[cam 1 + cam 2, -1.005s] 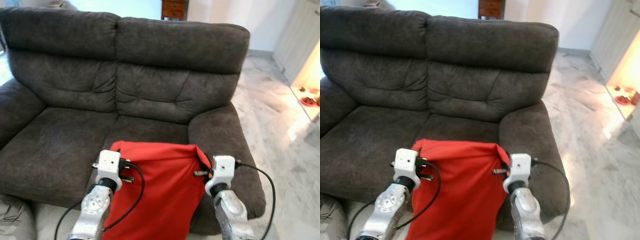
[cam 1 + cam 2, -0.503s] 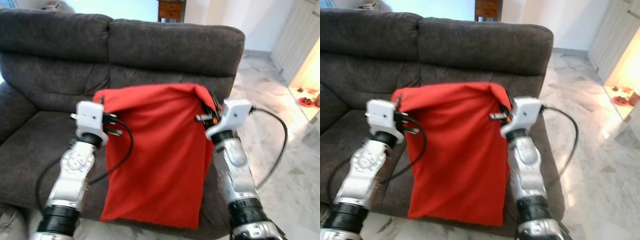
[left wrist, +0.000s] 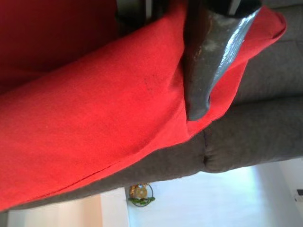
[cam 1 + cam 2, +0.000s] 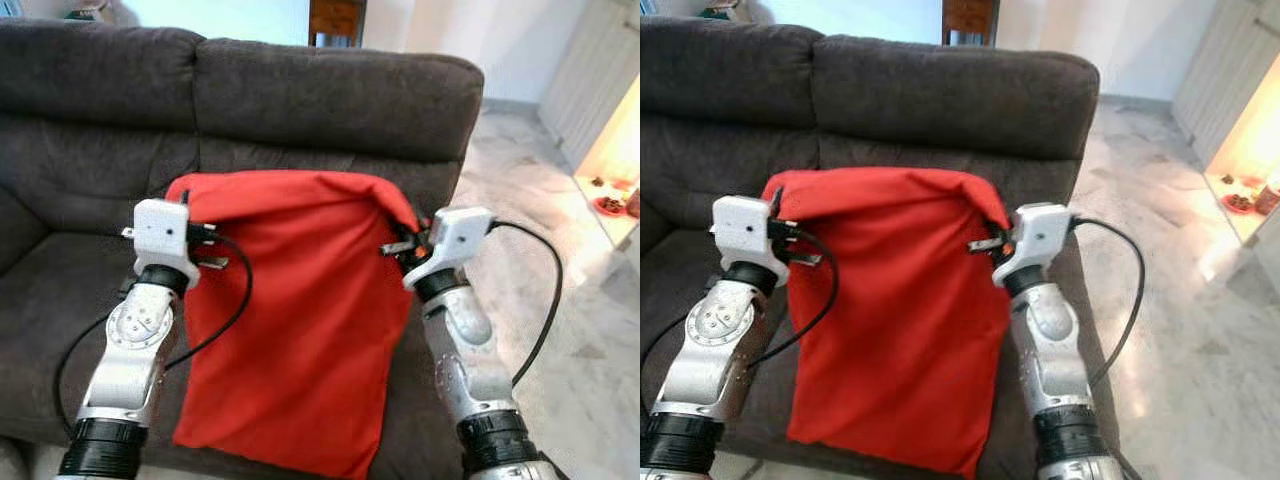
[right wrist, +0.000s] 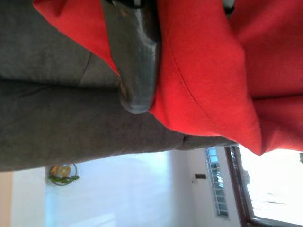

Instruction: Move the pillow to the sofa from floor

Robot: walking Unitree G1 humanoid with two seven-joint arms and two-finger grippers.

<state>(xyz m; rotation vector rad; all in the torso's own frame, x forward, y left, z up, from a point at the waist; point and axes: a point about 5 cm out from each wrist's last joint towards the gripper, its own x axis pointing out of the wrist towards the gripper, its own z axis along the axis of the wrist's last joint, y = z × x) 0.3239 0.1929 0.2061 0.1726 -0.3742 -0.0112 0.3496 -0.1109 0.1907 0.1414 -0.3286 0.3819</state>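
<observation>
The red pillow (image 4: 300,310) hangs by its top edge in front of the dark grey sofa (image 4: 330,95), over the seat. My left gripper (image 4: 190,200) is shut on its top left corner and my right gripper (image 4: 412,228) is shut on its top right corner. In the left wrist view a black finger (image 3: 208,61) presses on the red cloth (image 3: 94,118). The right wrist view has a black finger (image 5: 135,52) against the cloth (image 5: 208,71) too. The pillow's bottom edge hangs near the front of the seat cushion.
The sofa's right armrest (image 4: 440,215) is just behind my right arm. Pale marble floor (image 4: 570,270) lies to the right, with a lit low shelf (image 4: 615,190) at the far right. A wooden cabinet (image 4: 337,18) stands behind the sofa.
Both grippers raised the pillow from low in front of the sofa to backrest height. The camera has shifted closer to the sofa.
</observation>
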